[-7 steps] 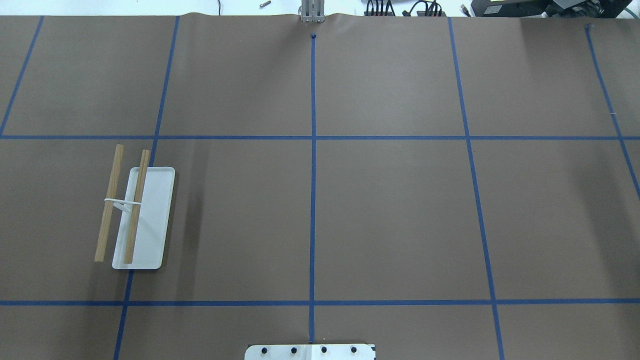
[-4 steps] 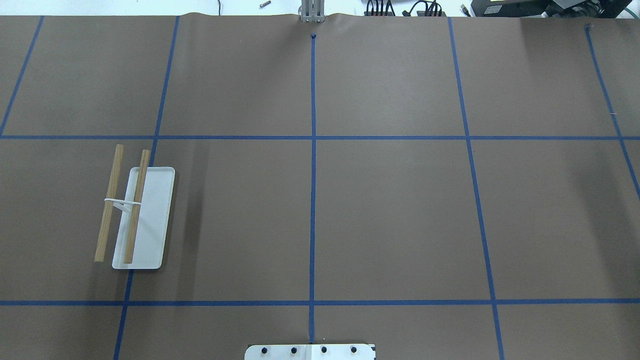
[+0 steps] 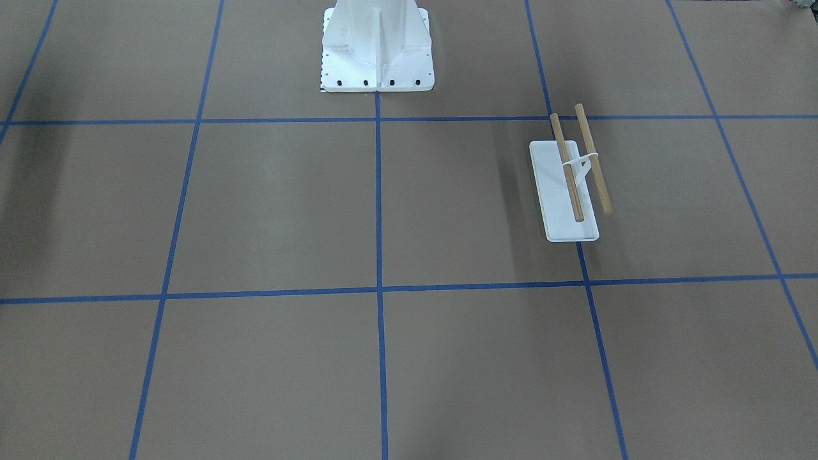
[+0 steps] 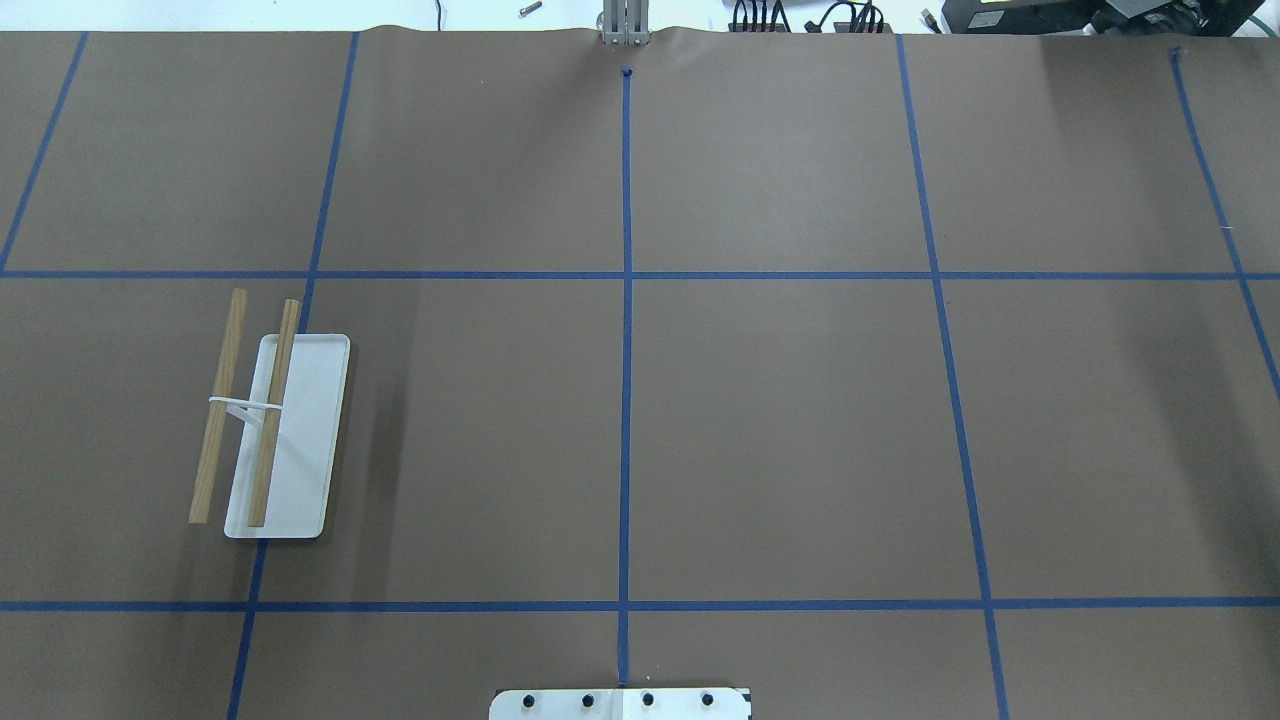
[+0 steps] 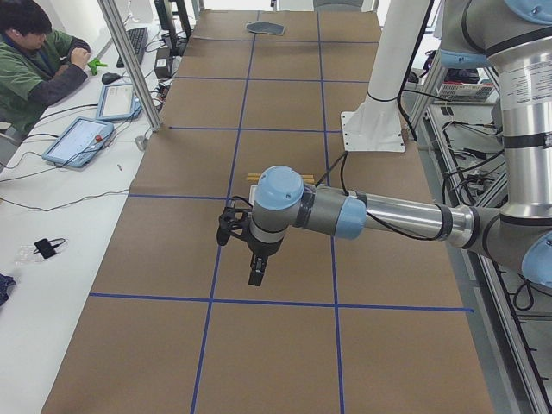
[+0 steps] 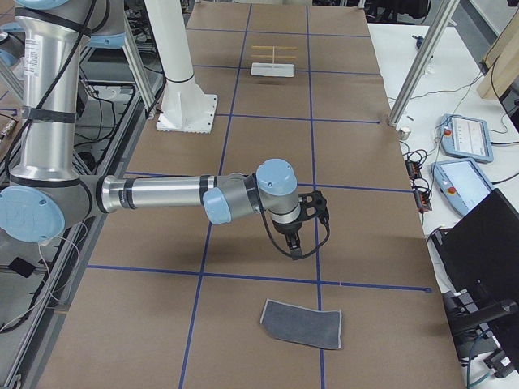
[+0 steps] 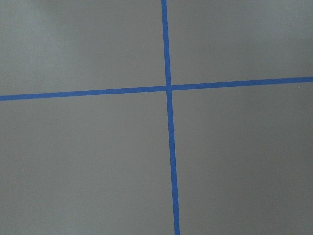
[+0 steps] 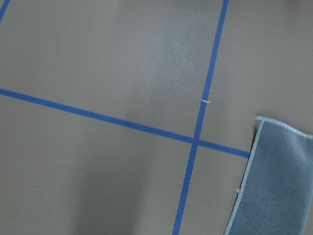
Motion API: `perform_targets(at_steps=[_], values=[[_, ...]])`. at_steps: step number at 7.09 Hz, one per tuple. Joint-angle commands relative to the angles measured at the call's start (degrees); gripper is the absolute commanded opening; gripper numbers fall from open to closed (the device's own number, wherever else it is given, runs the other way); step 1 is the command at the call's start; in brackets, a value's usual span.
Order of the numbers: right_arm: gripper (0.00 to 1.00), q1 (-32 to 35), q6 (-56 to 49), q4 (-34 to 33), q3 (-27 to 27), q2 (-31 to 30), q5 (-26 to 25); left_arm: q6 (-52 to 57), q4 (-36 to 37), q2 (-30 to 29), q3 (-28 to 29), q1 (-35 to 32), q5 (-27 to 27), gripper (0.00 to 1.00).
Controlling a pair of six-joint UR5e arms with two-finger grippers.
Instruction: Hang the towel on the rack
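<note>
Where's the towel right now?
The towel lies flat on the table at the robot's right end, in the exterior right view's foreground, near the right gripper.

I see matt brown paper over the table [image 4: 780, 430]. The rack [image 4: 272, 420] has 2 smooth wooden dowels [image 4: 219, 400] and a glossy white base [image 4: 308, 440]; the towel [image 6: 302, 324] is grey cloth.

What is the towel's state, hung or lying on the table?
Lying: the towel is flat on the table, away from the bare rack.
</note>
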Motion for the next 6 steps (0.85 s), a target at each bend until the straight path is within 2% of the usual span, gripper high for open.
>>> perform_targets(at_steps=[1,3,4,6], values=[[1.0,0.0,-1.8,4.1,-3.8,1.1,2.4,-0.7,-13.2,-3.2,6.0,0.0,-0.1,0.99],[1.0,0.0,-7.0,4.0,-6.7,0.5,0.4,-0.5,-17.2,-2.8,6.3,-0.1,-0.2,0.99],[1.0,0.0,-7.5,4.1,-12.4,1.4,-0.9,-0.4,-17.5,-2.8,6.3,0.0,-0.2,0.99],[1.0,-0.1,-7.6,6.8,-18.2,1.6,-2.3,-0.6,-17.5,-2.8,6.3,0.0,-0.1,0.99]])
